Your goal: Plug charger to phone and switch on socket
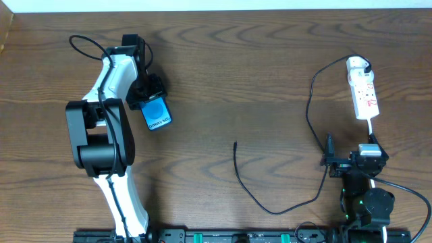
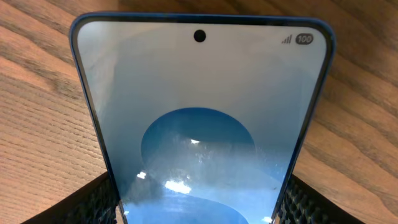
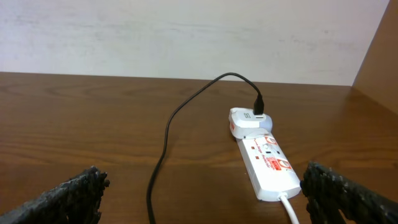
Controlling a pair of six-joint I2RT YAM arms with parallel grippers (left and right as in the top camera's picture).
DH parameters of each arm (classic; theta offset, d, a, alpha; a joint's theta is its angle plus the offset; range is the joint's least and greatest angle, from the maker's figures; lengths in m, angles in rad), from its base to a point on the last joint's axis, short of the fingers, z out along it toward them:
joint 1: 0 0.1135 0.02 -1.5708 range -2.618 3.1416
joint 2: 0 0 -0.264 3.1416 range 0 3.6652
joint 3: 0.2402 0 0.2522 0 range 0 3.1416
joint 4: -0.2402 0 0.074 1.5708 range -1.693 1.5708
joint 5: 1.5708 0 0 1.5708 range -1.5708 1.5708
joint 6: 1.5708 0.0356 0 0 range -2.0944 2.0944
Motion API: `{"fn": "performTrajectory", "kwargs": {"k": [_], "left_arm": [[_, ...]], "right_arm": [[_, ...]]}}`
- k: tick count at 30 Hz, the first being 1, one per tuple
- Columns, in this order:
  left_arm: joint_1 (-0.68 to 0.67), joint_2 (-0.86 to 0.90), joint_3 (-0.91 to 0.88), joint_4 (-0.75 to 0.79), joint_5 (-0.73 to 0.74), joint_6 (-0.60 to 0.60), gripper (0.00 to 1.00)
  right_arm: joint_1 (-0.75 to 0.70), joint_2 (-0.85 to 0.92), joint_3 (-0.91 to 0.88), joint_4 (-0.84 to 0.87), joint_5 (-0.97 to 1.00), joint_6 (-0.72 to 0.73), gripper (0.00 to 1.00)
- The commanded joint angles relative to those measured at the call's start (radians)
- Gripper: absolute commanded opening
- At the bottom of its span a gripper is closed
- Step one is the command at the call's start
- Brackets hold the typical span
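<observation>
The phone [image 1: 156, 115], with its cyan-blue screen up, sits at the table's left in my left gripper [image 1: 146, 93]. In the left wrist view the phone [image 2: 199, 112] fills the frame and the black pads [image 2: 93, 204] press on both its long edges. The charger is a thin black cable [image 1: 251, 196] whose free tip lies mid-table, with its white adapter [image 1: 358, 65] plugged into the socket [image 1: 366, 96] at the right. My right gripper [image 1: 356, 155] stands wide open just in front of the socket [image 3: 267, 163], holding nothing, and the cable [image 3: 166, 146] runs below its left finger.
The socket's white cord [image 3: 291, 208] leads back toward the right arm. A pale wall [image 3: 186, 37] closes off the table's far side. The left arm's body [image 1: 101, 135] stands over the table's left part.
</observation>
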Motion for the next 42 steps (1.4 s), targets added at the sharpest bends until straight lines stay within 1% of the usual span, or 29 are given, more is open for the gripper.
{"fn": "performTrajectory", "kwargs": {"k": [1,16,22,33,42], "left_arm": [[0.0,-0.05,-0.009,-0.011,0.002,0.002,0.07],[0.0,-0.089,-0.007,-0.013,0.0,0.009,0.07],[0.0,-0.085,-0.008,-0.008,-0.043,0.009,0.08],[0.0,-0.082,-0.079,0.065,-0.044,0.008,0.07],[0.0,-0.063,-0.111,0.09,-0.043,0.008,0.07]], "right_arm": [[0.008,-0.006,-0.002,-0.005,0.003,-0.005,0.99],[0.008,-0.006,-0.002,-0.005,0.003,-0.005,0.99],[0.008,-0.006,-0.002,-0.005,0.003,-0.005,0.99],[0.008,-0.006,-0.002,-0.005,0.003,-0.005,0.99],[0.008,-0.006,-0.002,-0.005,0.003,-0.005,0.99]]}}
